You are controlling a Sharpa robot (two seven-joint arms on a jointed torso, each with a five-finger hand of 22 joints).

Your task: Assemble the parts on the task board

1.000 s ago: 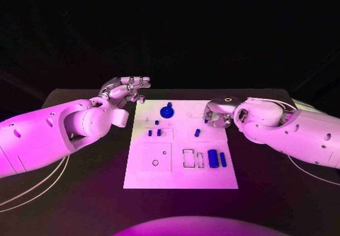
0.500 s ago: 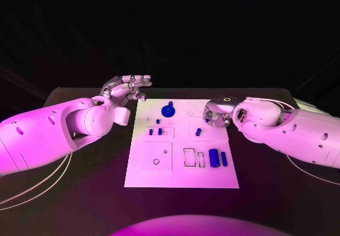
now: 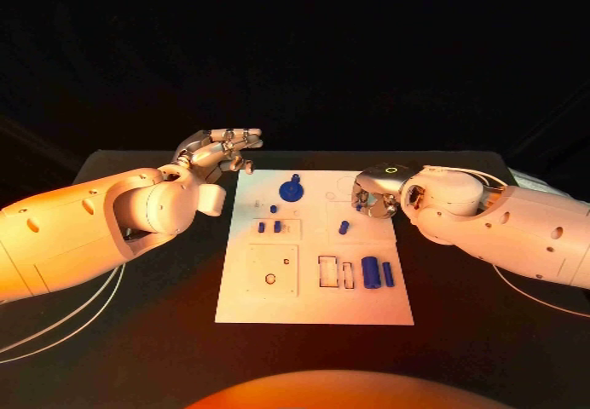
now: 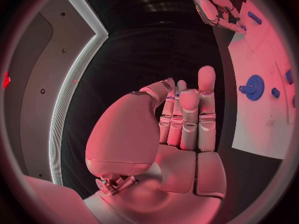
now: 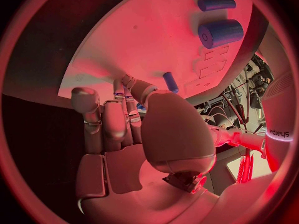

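**Two hands up by the far end of the board**

Upper left of the frame in the head view: left hand (image 3: 222,150), up over the black table (image 3: 147,332), just beside the top left corner of the white task board (image 3: 314,298). Fingers partly bent, some more than others, thumb close by, nothing in them. Same in the left wrist view (image 4: 181,129): palm bare, not touching the board.

Middle of the frame: the task board, flat on the table.
- Near its top, a blue toothed wheel (image 3: 292,191), lying flat.
- Just below that, a tiny blue bit (image 3: 273,208).
- Lower still, two short blue pegs (image 3: 268,227), side by side on a square patch.
- More to the right, one slim blue peg (image 3: 343,227), alone on the white.
- Lower right part of the board: a fat blue roller (image 3: 370,273) and a thin blue rod (image 3: 387,273), next to each other, beside two narrow frames drawn on the board.

Right of the middle: right hand (image 3: 375,198), low over the top right part of the board. Fingers curled in, thumb pressed toward them, with a small blue piece (image 3: 358,205) pinched at the tips. Mostly hidden, so cannot tell its shape. In the right wrist view, the same blue speck (image 5: 142,106) between thumb and fingers, with the slim blue peg (image 5: 170,82) on the board close by, apart from the hand.
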